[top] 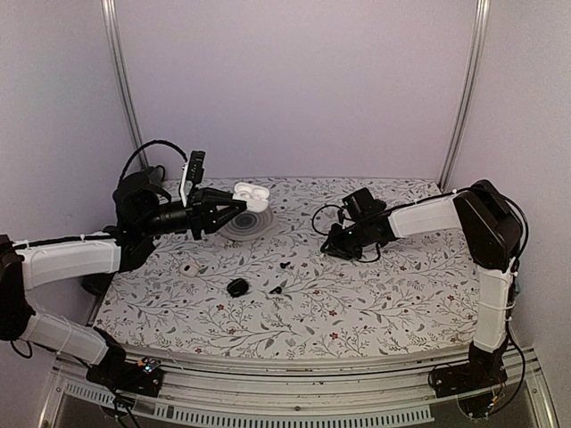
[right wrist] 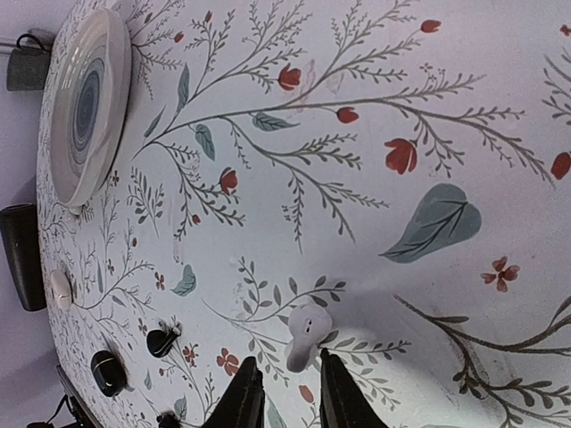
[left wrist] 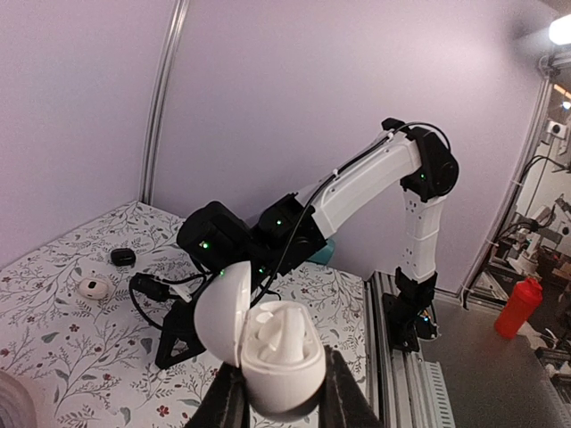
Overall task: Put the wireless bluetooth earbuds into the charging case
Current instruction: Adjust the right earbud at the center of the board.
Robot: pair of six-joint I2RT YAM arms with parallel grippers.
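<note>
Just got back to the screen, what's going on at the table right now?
The left gripper holds the charging case up off the table, lid open. The right gripper is down at the table, its fingertips on either side of the near end of a white earbud that lies there, with no grip on it yet. That earbud is not yet in the case.

Floral table (top: 375, 294): plate (right wrist: 89, 102), earbud (right wrist: 306, 334), maybe black eartips (top: 237, 287)
</note>
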